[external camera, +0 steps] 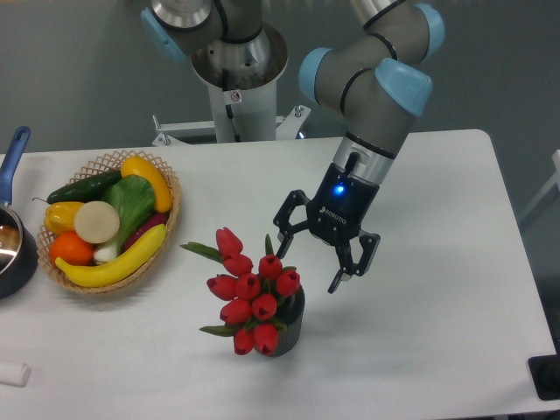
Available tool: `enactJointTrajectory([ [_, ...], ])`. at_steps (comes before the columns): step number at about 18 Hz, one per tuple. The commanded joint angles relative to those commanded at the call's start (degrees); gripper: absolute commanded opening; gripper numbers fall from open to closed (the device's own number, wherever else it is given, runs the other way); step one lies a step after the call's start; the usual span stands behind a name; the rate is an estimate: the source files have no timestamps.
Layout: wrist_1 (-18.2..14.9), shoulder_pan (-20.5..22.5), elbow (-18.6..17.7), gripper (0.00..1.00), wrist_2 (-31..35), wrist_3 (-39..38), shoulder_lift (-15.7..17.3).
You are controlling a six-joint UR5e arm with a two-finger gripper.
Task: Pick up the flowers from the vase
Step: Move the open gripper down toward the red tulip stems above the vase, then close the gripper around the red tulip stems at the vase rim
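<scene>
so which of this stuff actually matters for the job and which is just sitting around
Part of the job:
flowers
vase
end effector, open

Just lying about:
wicker basket of fruit and vegetables
blue-handled pot
small white object

Left of frame: wicker basket (166, 229) holding banana (114, 262), cucumber (83, 185), orange (71, 248), yellow pepper (59, 215), other produce. Far left edge: dark pot (16, 258), blue handle. Bottom-left corner: small white object (13, 374). All on white table (437, 297).
</scene>
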Motion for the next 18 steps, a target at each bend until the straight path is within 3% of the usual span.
enactJointTrajectory([
  [11, 0.0, -2.6, 0.3, 1.00, 0.3, 0.7, -1.4],
  [16, 1.6, -4.0, 1.4, 1.00, 0.1, 0.2, -3.1],
  [18, 1.6, -4.0, 1.5, 0.92, 0.1, 0.2, -3.1],
])
